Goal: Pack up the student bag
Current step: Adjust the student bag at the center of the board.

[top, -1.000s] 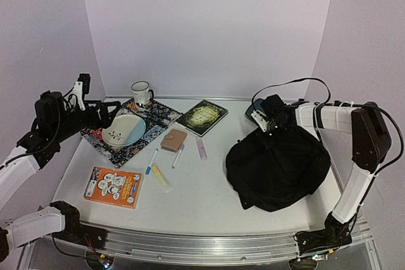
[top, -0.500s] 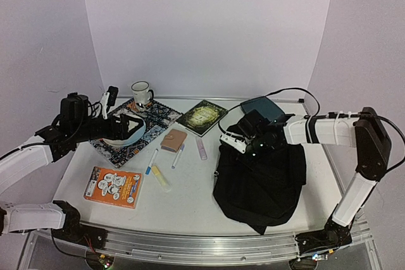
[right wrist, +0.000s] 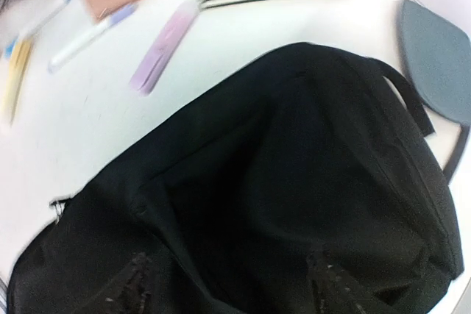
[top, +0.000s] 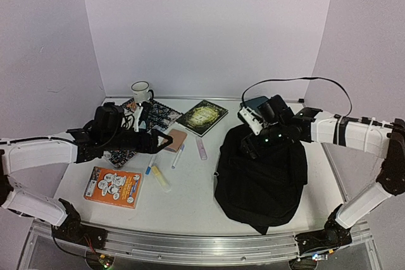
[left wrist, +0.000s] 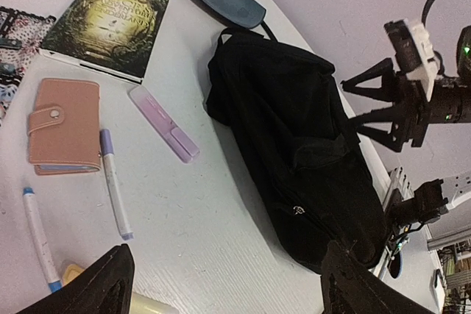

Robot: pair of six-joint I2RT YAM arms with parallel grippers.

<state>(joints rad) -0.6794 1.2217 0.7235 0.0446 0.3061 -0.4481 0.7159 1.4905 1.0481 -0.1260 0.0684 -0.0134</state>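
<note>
Change: the right tool (left wrist: 352, 106) has let go of the student bag (top: 262, 172); jaws spread, empty, over its top end.
Bag: slumped on the bench (top: 196, 188), dragged nearer the pens (top: 178, 155).
Left tool (left wrist: 227, 277): swung in left of the bag, wide, empty.
Meaning: bag repositioned (apparently still zipped); nothing packed.

My left arm (top: 44, 153) reaches low toward the middle, the left gripper (top: 157, 141) held level with its jaws spread wide and nothing between them. My right arm (top: 354, 132) stretches inward, the right gripper (top: 253, 147) tipped downward, jaws apart and empty.
</note>
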